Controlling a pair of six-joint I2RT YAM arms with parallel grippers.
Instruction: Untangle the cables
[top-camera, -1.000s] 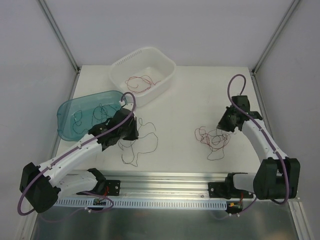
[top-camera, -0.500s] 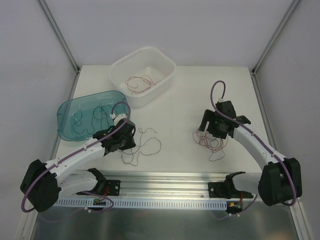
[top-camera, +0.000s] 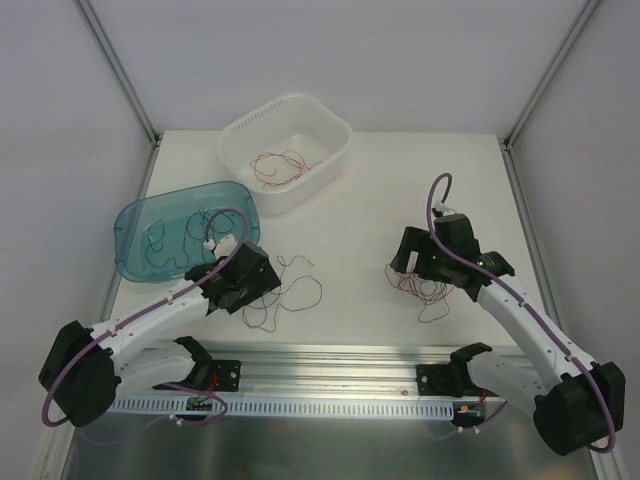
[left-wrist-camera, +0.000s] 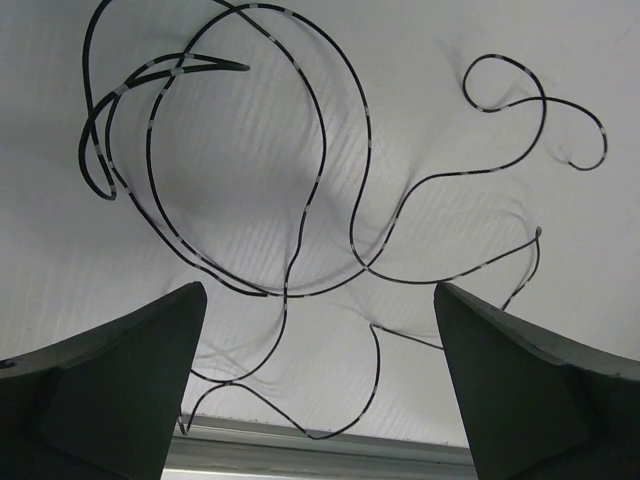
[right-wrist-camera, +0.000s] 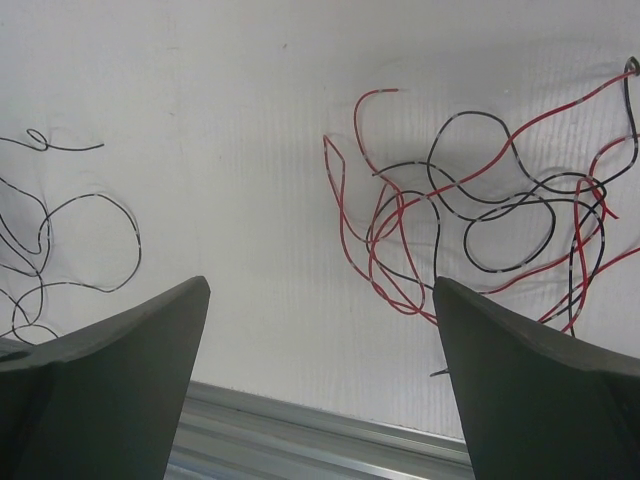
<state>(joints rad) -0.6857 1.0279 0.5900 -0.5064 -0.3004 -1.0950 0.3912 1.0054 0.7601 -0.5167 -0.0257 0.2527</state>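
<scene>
Loose black cables (top-camera: 290, 290) lie curled on the white table just right of my left gripper (top-camera: 258, 282). In the left wrist view the same black cables (left-wrist-camera: 300, 200) loop ahead of and between the wide-open jaws of my left gripper (left-wrist-camera: 320, 400), which hold nothing. A tangled clump of red and black cables (top-camera: 428, 288) lies partly under my right gripper (top-camera: 408, 262). In the right wrist view that clump (right-wrist-camera: 480, 220) sits ahead and to the right of my right gripper (right-wrist-camera: 320, 390), whose jaws are open and empty.
A white basket (top-camera: 330, 130) at the back holds red wires (top-camera: 280, 165). A teal bin (top-camera: 130, 225) at the left holds dark wires (top-camera: 185, 235). A metal rail (top-camera: 330, 355) runs along the table's near edge, close to both grippers.
Both grippers have gone from shut to wide open. The right gripper moved left and toward the near edge, over the clump. The left gripper shifted slightly nearer; the black strand now lies loose.
</scene>
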